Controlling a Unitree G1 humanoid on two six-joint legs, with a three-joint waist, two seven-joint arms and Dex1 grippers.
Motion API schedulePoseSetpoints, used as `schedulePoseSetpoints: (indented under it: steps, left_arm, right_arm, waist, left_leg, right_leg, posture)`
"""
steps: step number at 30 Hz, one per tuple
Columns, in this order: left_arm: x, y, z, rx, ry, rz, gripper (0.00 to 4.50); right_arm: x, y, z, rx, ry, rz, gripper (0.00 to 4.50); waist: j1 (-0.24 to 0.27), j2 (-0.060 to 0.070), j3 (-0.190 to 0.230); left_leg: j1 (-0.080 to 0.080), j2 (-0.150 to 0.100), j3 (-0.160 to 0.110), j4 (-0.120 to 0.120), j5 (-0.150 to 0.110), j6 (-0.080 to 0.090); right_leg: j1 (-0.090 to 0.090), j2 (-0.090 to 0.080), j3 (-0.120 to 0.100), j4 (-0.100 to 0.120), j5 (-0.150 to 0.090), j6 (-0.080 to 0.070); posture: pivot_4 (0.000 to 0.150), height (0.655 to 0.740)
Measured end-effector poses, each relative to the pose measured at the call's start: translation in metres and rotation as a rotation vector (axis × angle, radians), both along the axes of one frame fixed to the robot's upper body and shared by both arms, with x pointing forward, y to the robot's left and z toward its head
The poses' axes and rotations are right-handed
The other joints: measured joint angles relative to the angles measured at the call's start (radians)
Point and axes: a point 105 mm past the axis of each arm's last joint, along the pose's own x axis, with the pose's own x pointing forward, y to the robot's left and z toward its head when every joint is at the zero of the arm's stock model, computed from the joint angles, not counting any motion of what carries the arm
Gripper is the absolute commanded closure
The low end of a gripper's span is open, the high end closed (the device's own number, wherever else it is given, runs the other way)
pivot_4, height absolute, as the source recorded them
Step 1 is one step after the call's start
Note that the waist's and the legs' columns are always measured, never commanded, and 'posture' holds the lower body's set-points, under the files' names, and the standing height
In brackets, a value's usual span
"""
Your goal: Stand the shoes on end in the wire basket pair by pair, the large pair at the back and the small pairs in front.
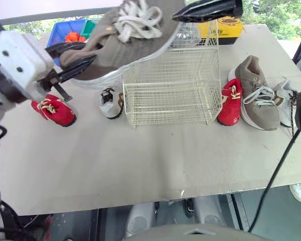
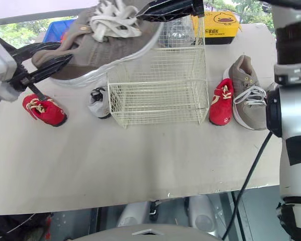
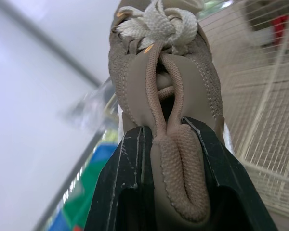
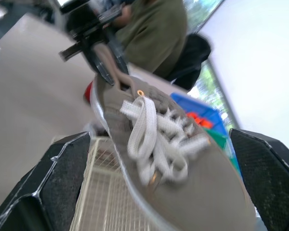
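My left gripper (image 1: 72, 60) is shut on the heel of a large taupe shoe (image 1: 125, 45) with white laces. It holds the shoe in the air over the back left corner of the white wire basket (image 1: 165, 118). The heel tab is pinched between the black fingers (image 3: 130, 183). My right gripper (image 4: 159, 159) is open, its fingers wide apart on either side of the shoe's toe end. The other large taupe shoe (image 1: 256, 93) lies on the table right of the basket, beside a small red shoe (image 1: 231, 103). Left of the basket lie a second red shoe (image 1: 54, 110) and a small white-and-brown shoe (image 1: 112, 103).
A white shoe (image 1: 286, 98) lies at the table's right edge, partly hidden by my right arm. A yellow box (image 1: 220, 27) stands behind the basket and a blue bin (image 1: 65, 30) at the back left. A person in an olive top (image 4: 154, 33) sits beyond the table.
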Motion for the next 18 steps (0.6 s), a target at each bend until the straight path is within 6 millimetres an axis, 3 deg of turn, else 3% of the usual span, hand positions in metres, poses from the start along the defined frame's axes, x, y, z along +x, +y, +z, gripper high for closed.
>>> schedulePoseSetpoints:
  steps: [4,10,13,18]
  left_arm:
    - [0.004,-0.015,0.004,0.165,-0.061,-0.118,3.85]
    - [0.011,-0.03,-0.001,0.279,-0.117,-0.221,3.85]
    - [0.013,-0.031,-0.003,0.305,-0.149,-0.227,3.85]
    - [0.013,-0.03,-0.003,0.348,-0.195,-0.222,3.85]
  right_arm:
    - [0.012,0.022,-0.015,-0.099,0.09,-0.003,0.0]
    - [0.03,0.044,-0.043,-0.218,0.152,-0.043,0.0]
    - [0.036,0.044,-0.054,-0.265,0.174,-0.065,0.87]
    - [0.036,0.045,-0.058,-0.31,0.143,-0.063,3.16]
  waist:
    - [-0.003,0.0,0.0]
    - [-0.002,0.0,0.0]
    - [-0.002,0.0,0.0]
    - [-0.003,0.0,0.0]
  left_leg:
    - [-0.015,0.0,0.006,0.005,0.0,0.0]
    - [-0.017,0.0,0.009,0.006,0.0,0.0]
    - [-0.017,0.0,0.008,0.007,0.0,0.0]
    - [-0.016,0.0,0.008,0.008,0.0,0.0]
  right_leg:
    - [-0.017,0.0,0.005,0.007,0.001,0.002]
    - [-0.02,0.0,0.006,0.009,0.001,0.002]
    - [-0.02,0.0,0.006,0.01,0.001,0.002]
    - [-0.021,0.0,0.006,0.014,0.001,0.002]
  posture:
    - [0.15,0.74]
    - [0.15,0.74]
    - [0.15,0.74]
    - [0.15,0.74]
